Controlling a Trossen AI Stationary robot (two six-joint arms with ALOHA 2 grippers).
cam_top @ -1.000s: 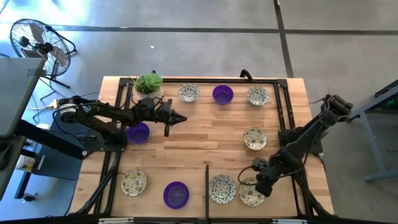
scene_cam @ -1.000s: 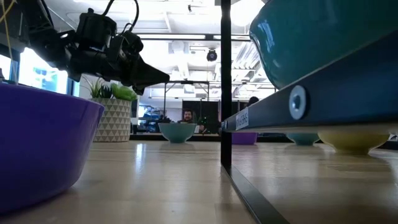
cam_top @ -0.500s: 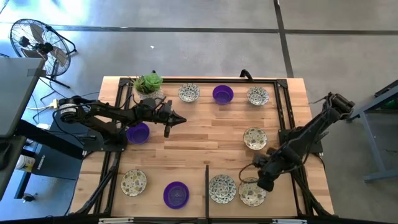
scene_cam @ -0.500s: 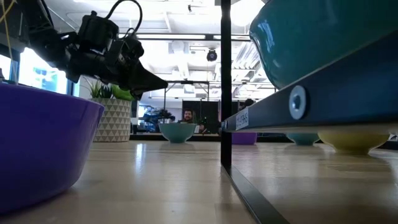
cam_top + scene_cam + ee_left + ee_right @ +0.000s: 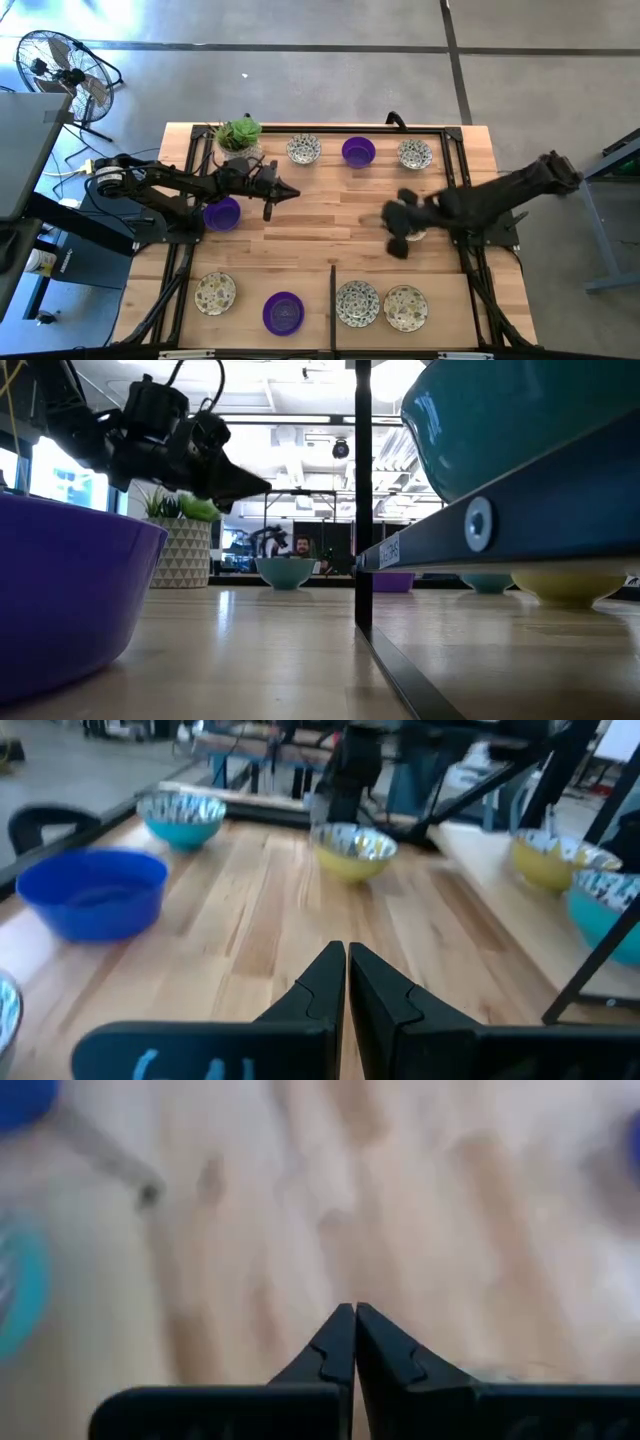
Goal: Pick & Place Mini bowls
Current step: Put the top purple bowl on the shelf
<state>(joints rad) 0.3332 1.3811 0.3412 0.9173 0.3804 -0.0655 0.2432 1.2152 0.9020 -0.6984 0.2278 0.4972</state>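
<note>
Several mini bowls stand on the wooden table (image 5: 330, 205) on their bases. Speckled ones (image 5: 303, 149) (image 5: 415, 154) and a purple one (image 5: 358, 151) line the far edge. Near the front sit speckled bowls (image 5: 215, 293) (image 5: 357, 303) (image 5: 405, 307) and a purple one (image 5: 284, 313). Another purple bowl (image 5: 222, 213) lies under the left arm. My left gripper (image 5: 288, 190) (image 5: 346, 960) hovers shut over bare wood. My right gripper (image 5: 393, 228) (image 5: 354, 1312) is shut and blurred, beside a partly hidden speckled bowl (image 5: 414, 233).
A pale pot with a green plant (image 5: 239, 135) stands at the far left corner. A black frame rail (image 5: 332, 300) runs out from the near edge between the bowls. Bare wood lies in the middle of the table. A fan (image 5: 60, 65) stands on the floor beyond the left side.
My right gripper has swung fast away from the speckled bowl at the near right corner, toward the far edge and the left, ending beside the speckled bowl at mid right. The near bowl stays on the table, now fully uncovered. The left arm has only bobbed slightly.
</note>
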